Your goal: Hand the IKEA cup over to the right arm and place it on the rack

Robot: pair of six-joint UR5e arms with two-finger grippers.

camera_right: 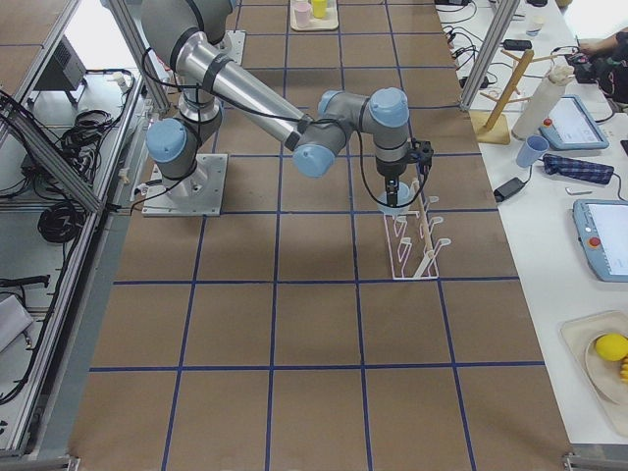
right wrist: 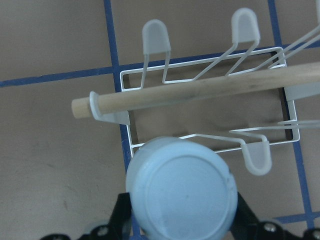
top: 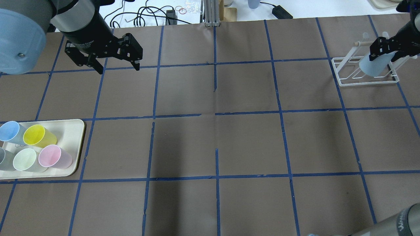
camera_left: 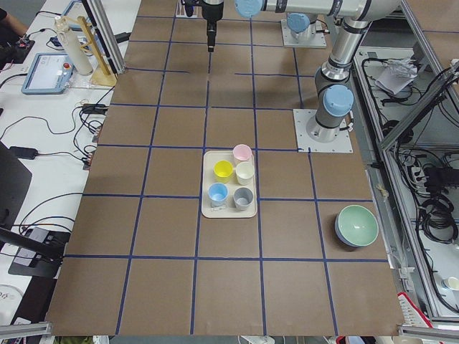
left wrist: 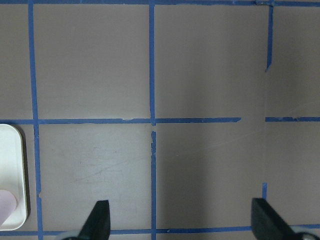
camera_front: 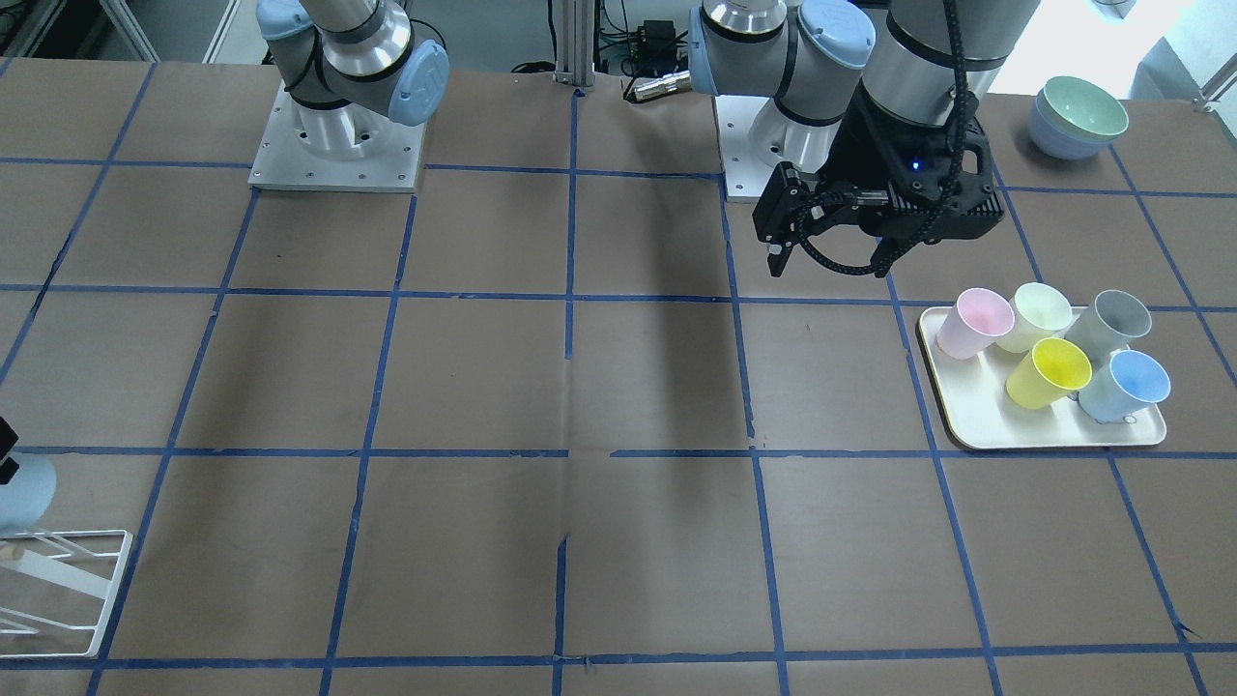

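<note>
Placement step: right pincer [top: 382, 55] pinches IKEA cup [top: 372, 67] above rack [top: 369, 83]. Next: align over a prong [right wrist: 156, 37], lower, release. Left pincer [top: 118, 68] spread, empty.

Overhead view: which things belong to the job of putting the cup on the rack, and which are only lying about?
Belong to the job:
IKEA cup, upside down, held in the jaws of the right gripper
rack, below that cup
left gripper, jaws open, empty

Only lying about:
tray with five other cups
stacked bowls
</note>
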